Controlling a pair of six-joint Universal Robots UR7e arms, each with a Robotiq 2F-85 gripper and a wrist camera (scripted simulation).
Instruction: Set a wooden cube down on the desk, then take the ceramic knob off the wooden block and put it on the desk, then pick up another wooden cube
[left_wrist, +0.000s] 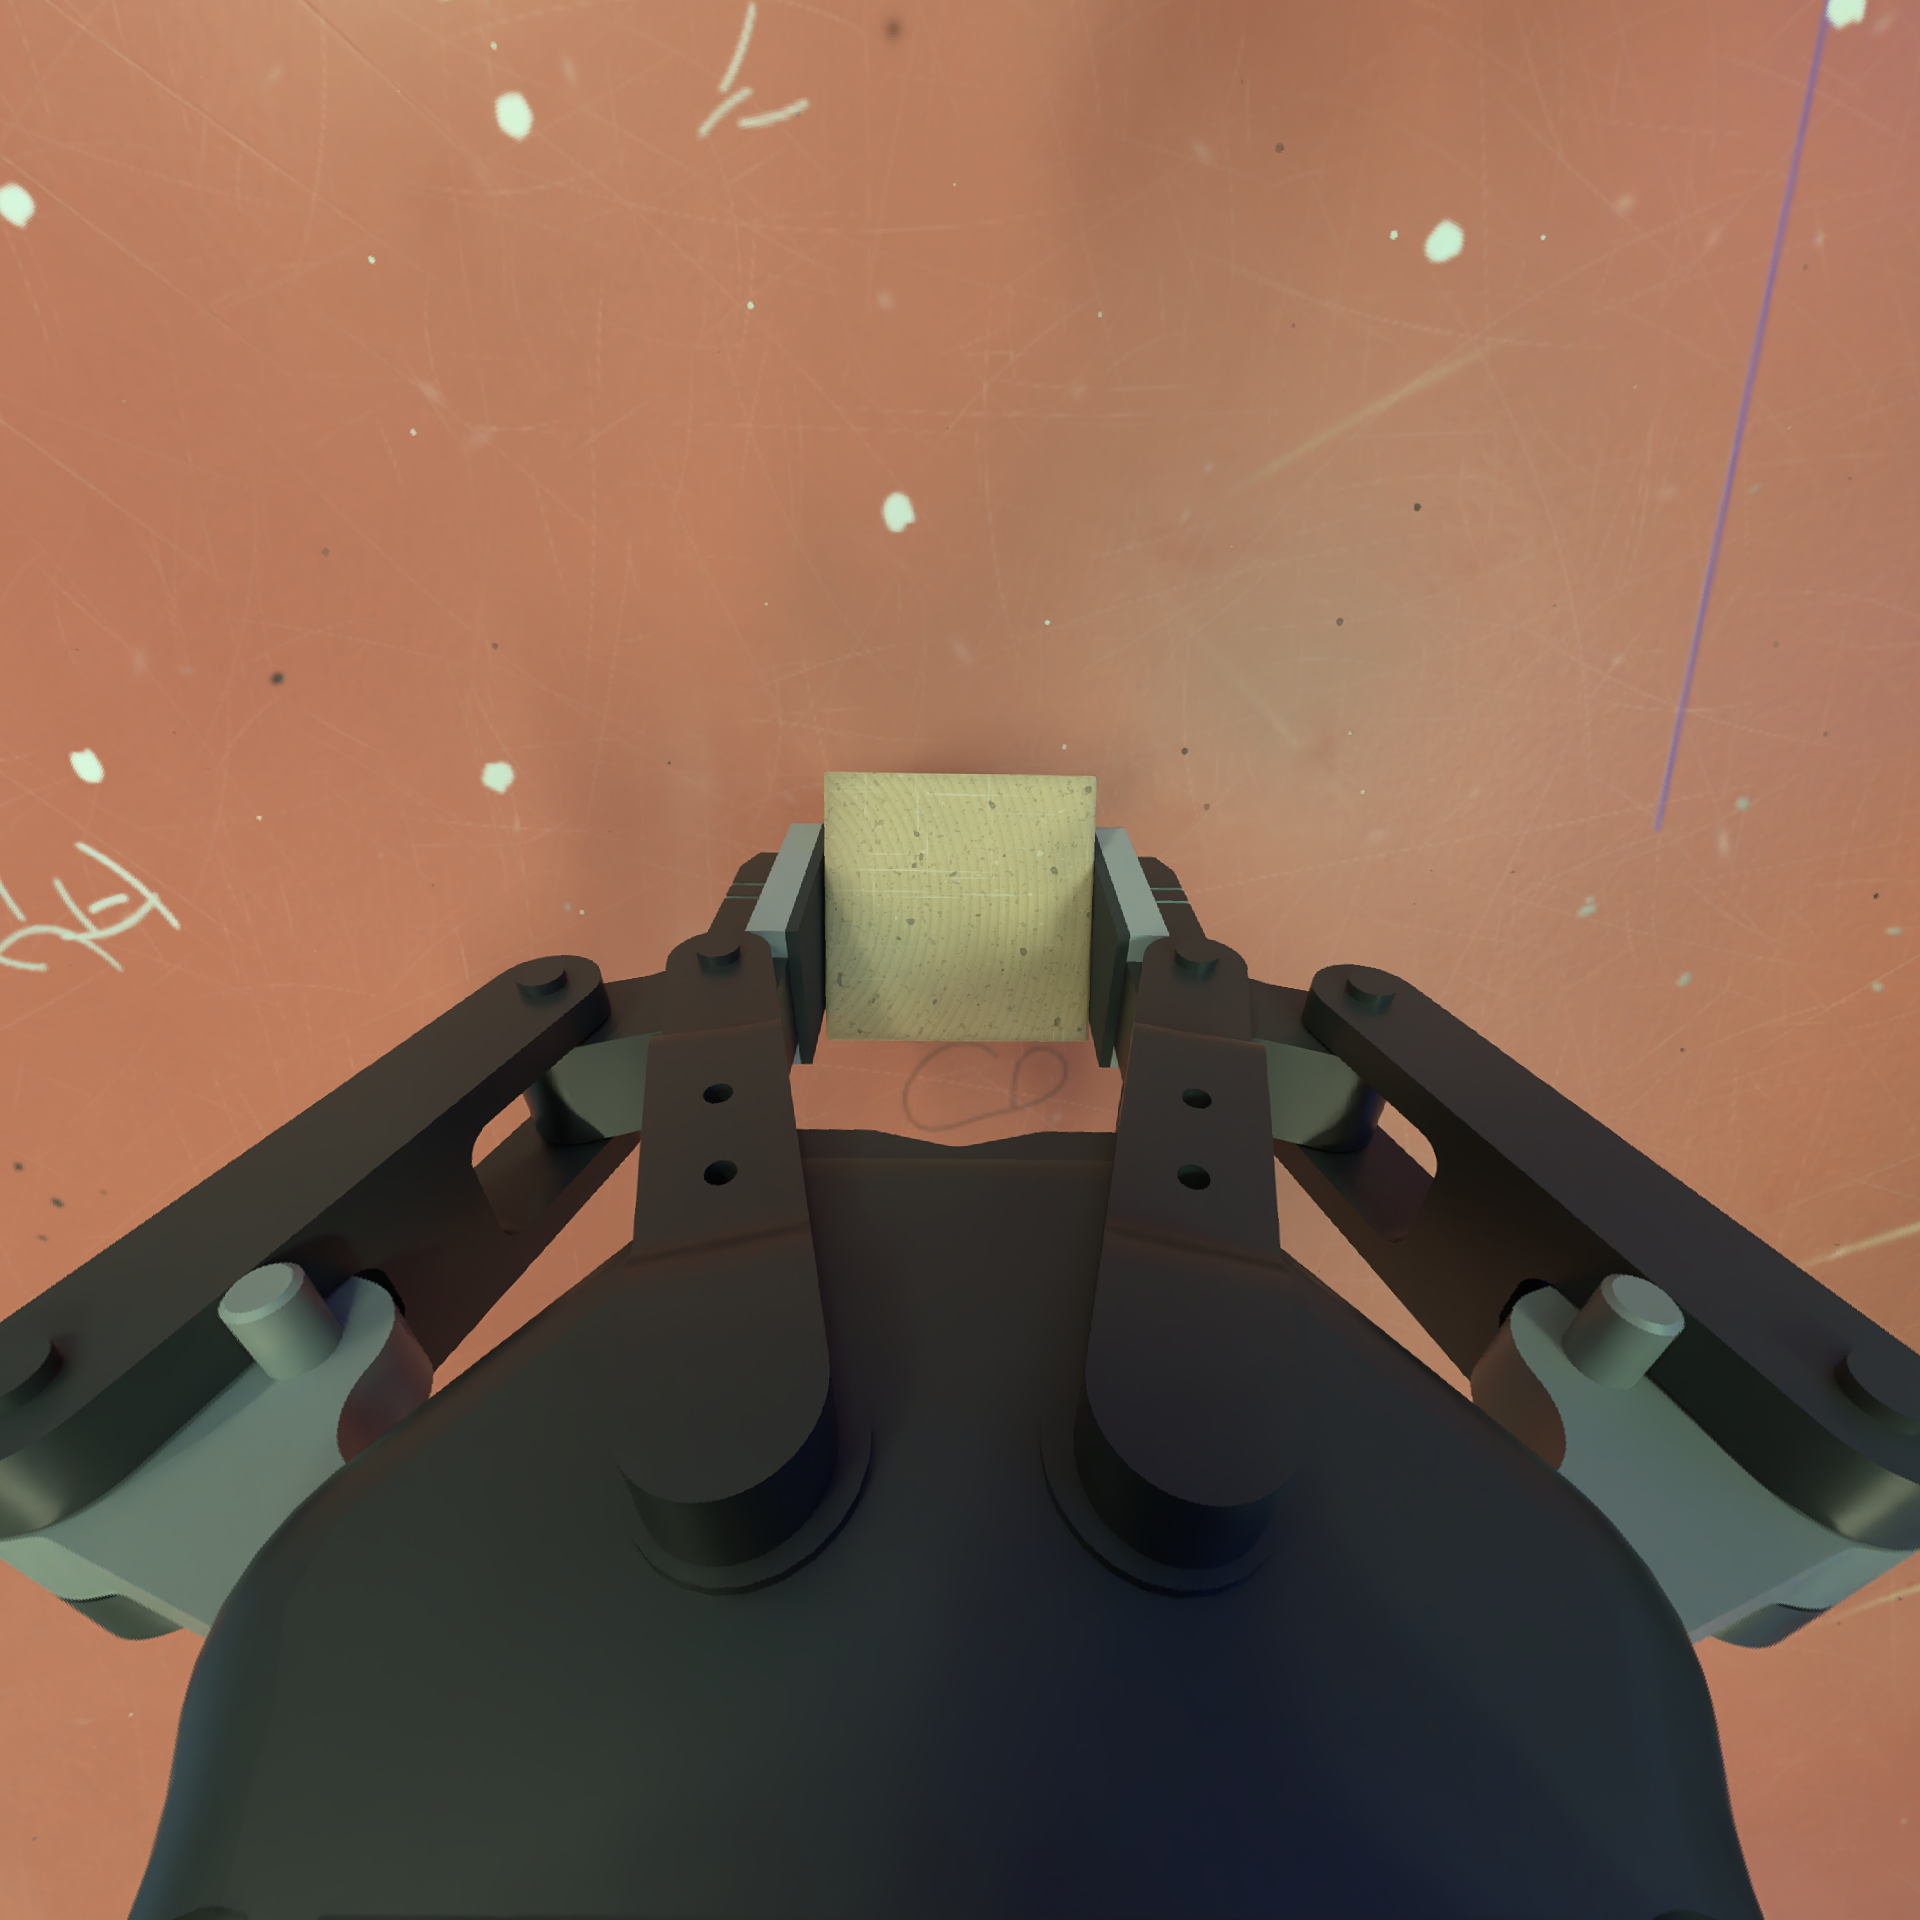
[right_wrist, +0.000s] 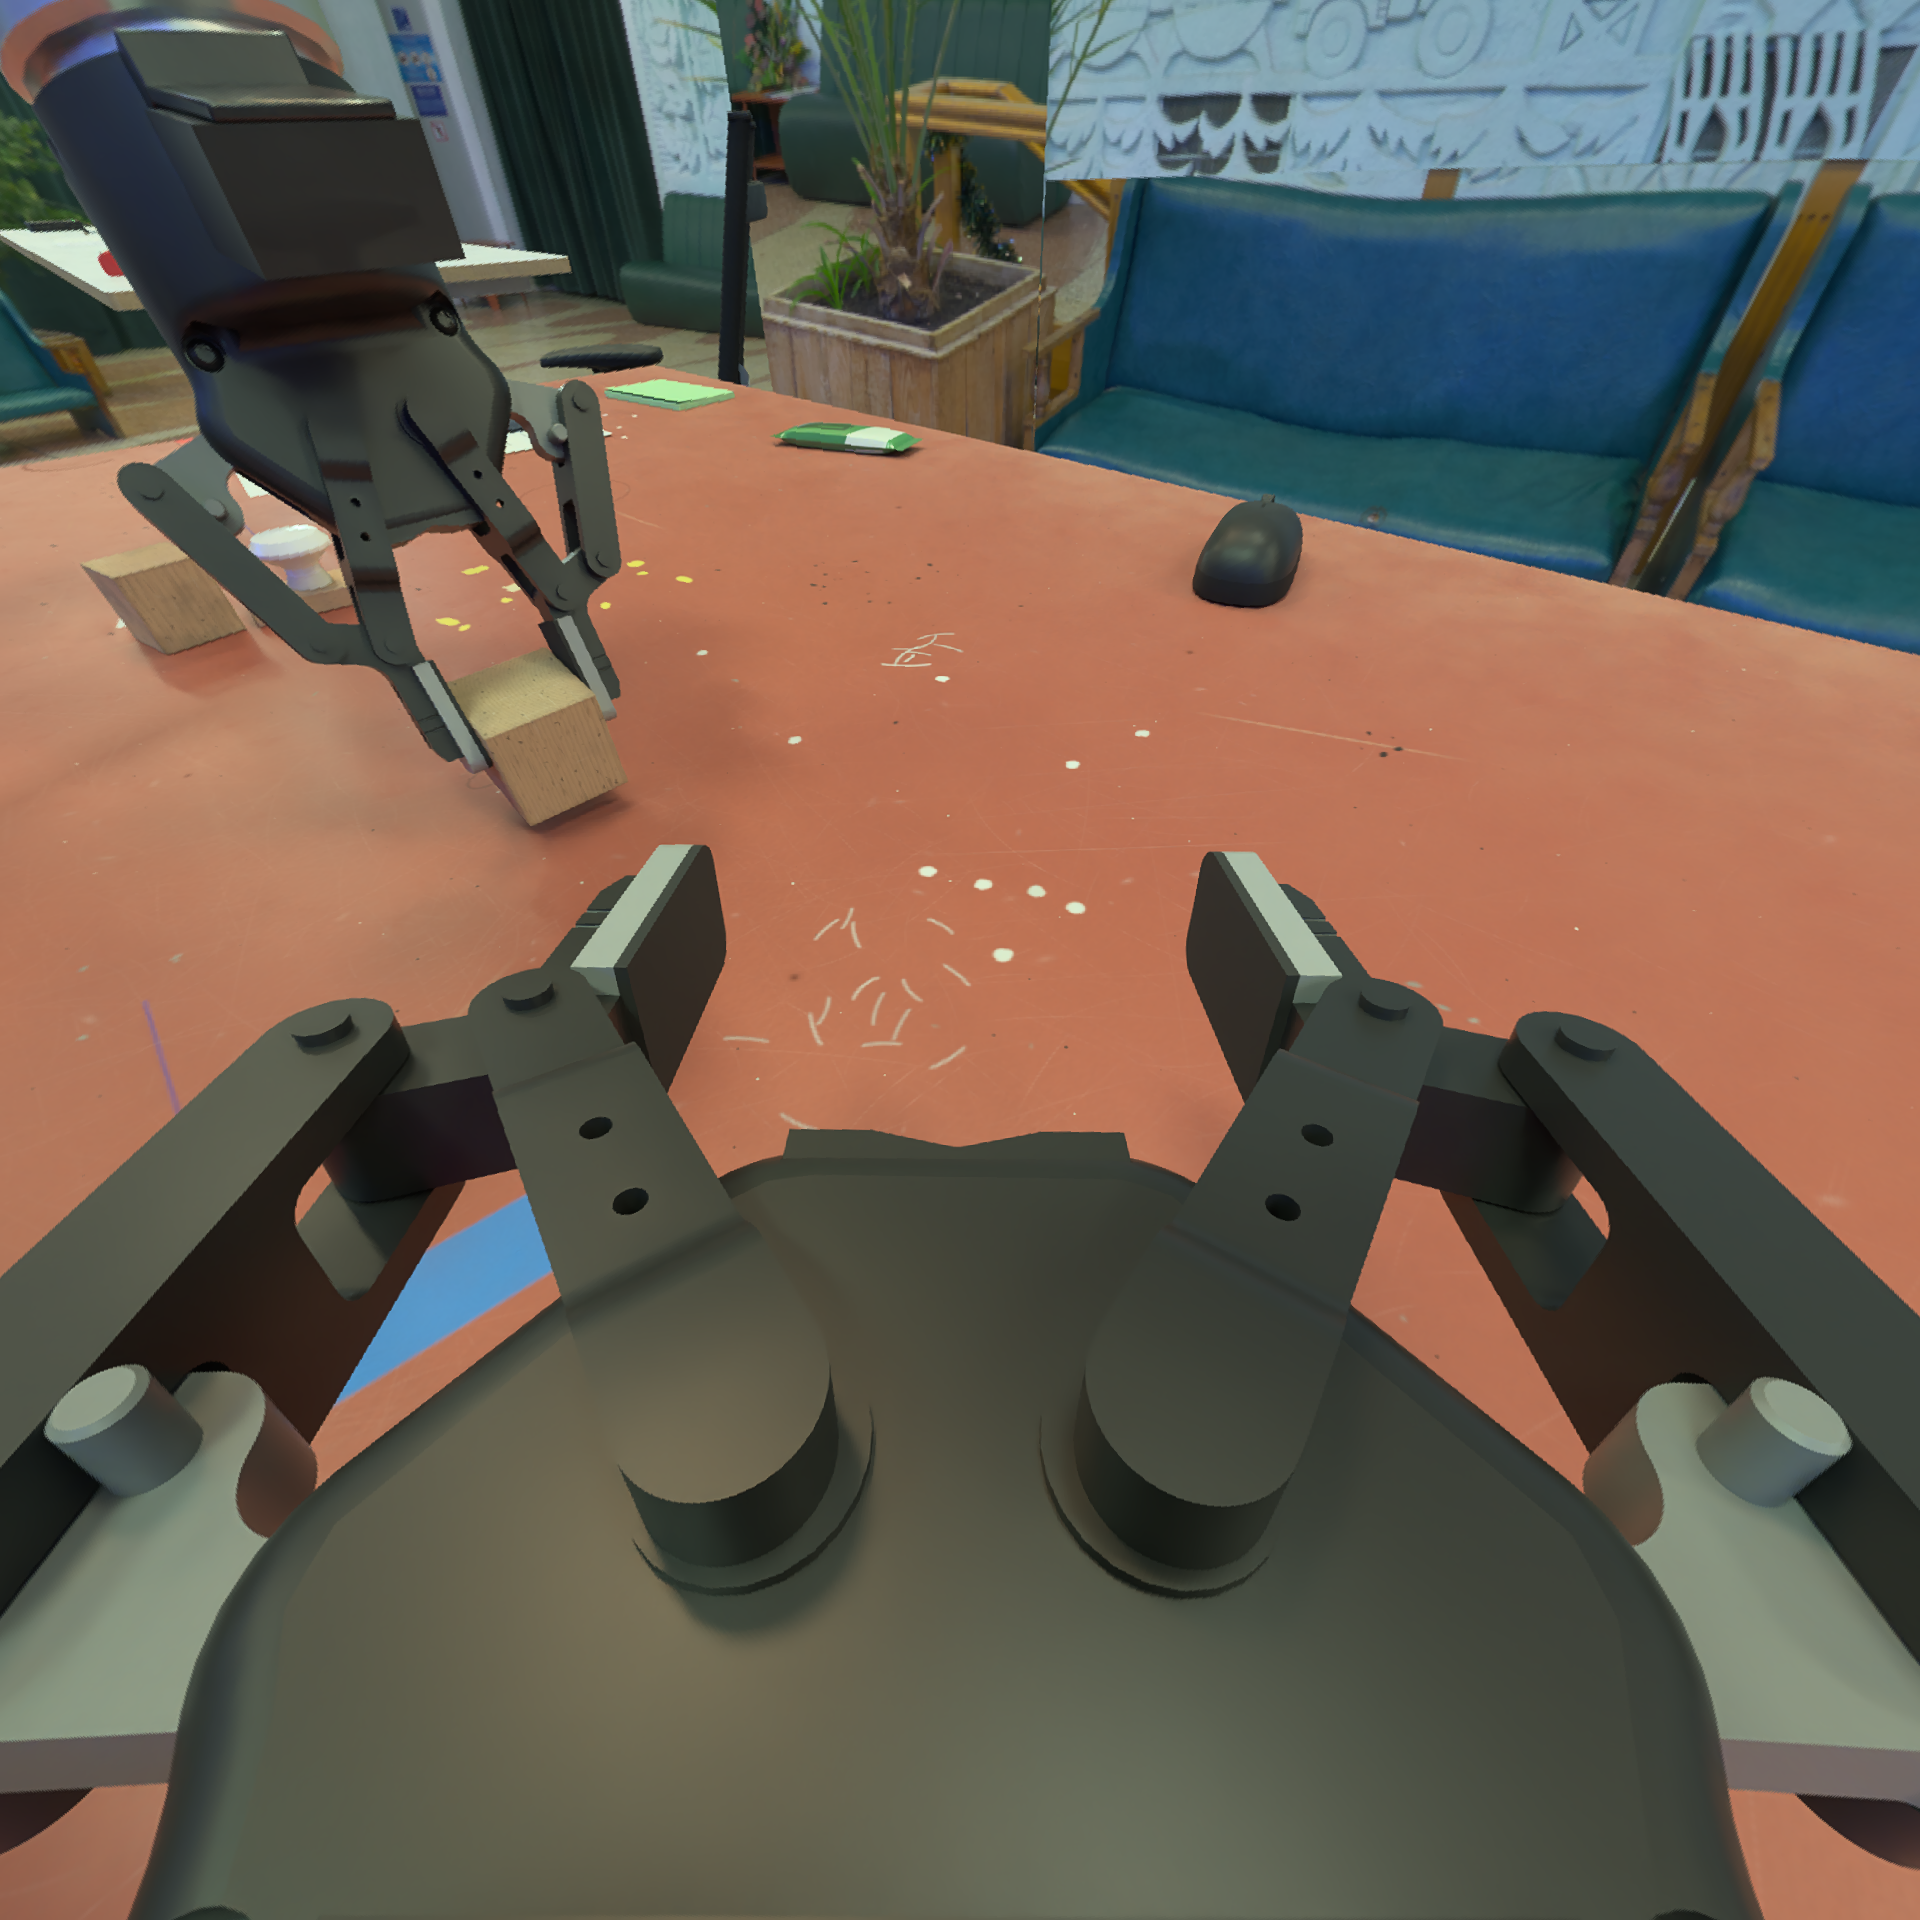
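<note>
Centre frame in the left wrist view, the left claw (left_wrist: 958, 914) clamps a wooden cube (left_wrist: 958, 906) low against the counter (left_wrist: 1351, 468), seemingly for placing; the right claw (right_wrist: 956, 935) hangs spread and empty.

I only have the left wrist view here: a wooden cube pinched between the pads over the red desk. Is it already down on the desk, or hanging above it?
Observer: In the right wrist view the left gripper holds the wooden cube tilted, its lowest corner at or barely above the desk; I cannot tell if it touches.
Operator: Where is the knob?
Observer: The white ceramic knob sits behind that gripper, beside a wooden block; what it rests on is hidden.
Operator: And the right gripper?
Observer: The right gripper is open and empty above the desk.
</note>
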